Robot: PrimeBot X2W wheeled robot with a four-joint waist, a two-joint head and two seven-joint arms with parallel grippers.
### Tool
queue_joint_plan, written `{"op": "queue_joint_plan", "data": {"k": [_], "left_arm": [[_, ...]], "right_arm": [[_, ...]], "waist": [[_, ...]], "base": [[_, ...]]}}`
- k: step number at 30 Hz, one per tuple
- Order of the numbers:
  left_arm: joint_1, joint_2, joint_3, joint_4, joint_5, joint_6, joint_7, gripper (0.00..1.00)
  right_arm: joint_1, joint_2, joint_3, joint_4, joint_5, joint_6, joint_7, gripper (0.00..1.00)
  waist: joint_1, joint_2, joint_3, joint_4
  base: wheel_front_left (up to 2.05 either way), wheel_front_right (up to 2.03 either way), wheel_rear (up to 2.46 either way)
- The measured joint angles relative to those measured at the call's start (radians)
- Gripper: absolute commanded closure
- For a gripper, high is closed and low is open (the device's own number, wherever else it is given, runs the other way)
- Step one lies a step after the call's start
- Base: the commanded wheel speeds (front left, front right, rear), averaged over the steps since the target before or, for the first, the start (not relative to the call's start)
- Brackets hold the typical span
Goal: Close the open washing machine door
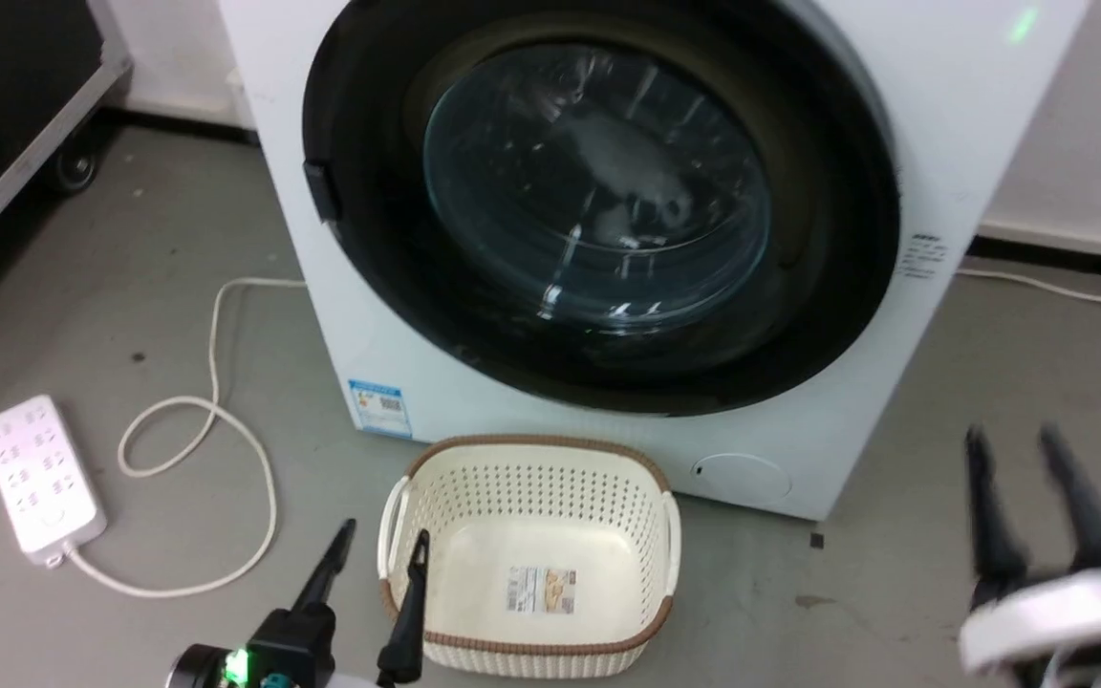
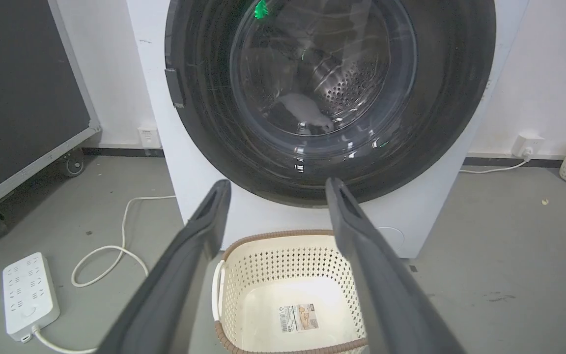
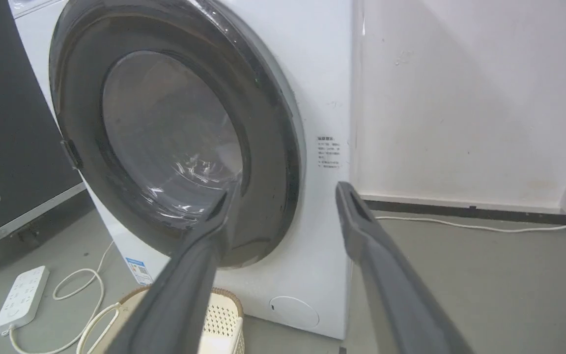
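Left gripper [image 1: 385, 531] wide open, empty; right gripper [image 1: 1011, 436] wide open, empty.

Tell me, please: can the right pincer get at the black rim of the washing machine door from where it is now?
Probably yes. The right pincer is open and empty, it points at the washing machine door, and nothing stands between them. The basket sits lower, out of the path.
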Motion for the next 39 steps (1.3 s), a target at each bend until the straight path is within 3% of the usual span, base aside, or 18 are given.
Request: {"op": "queue_joint_plan", "data": {"k": [3, 6, 10, 19, 20, 39], "left_arm": [[0.008, 0.0, -0.002, 0.003, 0.002, -0.012, 0.0, 0.0], [0.009, 0.001, 0.003, 0.006, 0.003, -0.017, 0.0, 0.0], [0.009, 0.0, 0.008, 0.004, 0.012, -0.027, 0.0, 0.0], [0.004, 0.0, -0.002, -0.003, 0.037, -0.05, 0.0, 0.0], [0.004, 0.0, -0.002, -0.003, 0.037, -0.05, 0.0, 1.0], [0.005, -0.003, 0.014, -0.013, 0.039, -0.048, 0.03, 1.0]], "right_arm": [[0.098, 0.102, -0.046, -0.051, -0.075, 0.0, 0.0, 0.0], [0.163, 0.144, -0.058, -0.087, -0.13, 0.0, 0.0, 0.0], [0.225, 0.169, -0.07, -0.123, -0.19, 0.0, 0.0, 0.0], [0.239, 0.171, -0.056, -0.124, -0.163, 0.0, 0.0, 0.0], [0.239, 0.171, -0.056, -0.124, -0.163, 0.0, 0.0, 1.0], [0.235, 0.171, -0.049, -0.129, -0.175, 0.0, 0.028, 1.0]], "waist": [[0.0, 0.0, -0.014, -0.013], [0.0001, 0.0, -0.02, -0.023], [0.0002, 0.0, -0.024, -0.042], [0.0002, 0.0, -0.028, -0.054], [0.0002, 0.0, -0.028, -0.054], [0.0003, 0.0, -0.024, -0.069]], "base": [[0.0, 0.0, 0.0], [0.0, 0.0, 0.0], [0.0, 0.0, 0.0], [0.0, 0.0, 0.0], [0.0, 0.0, 0.0], [0.0, 0.0, 0.0]]}}
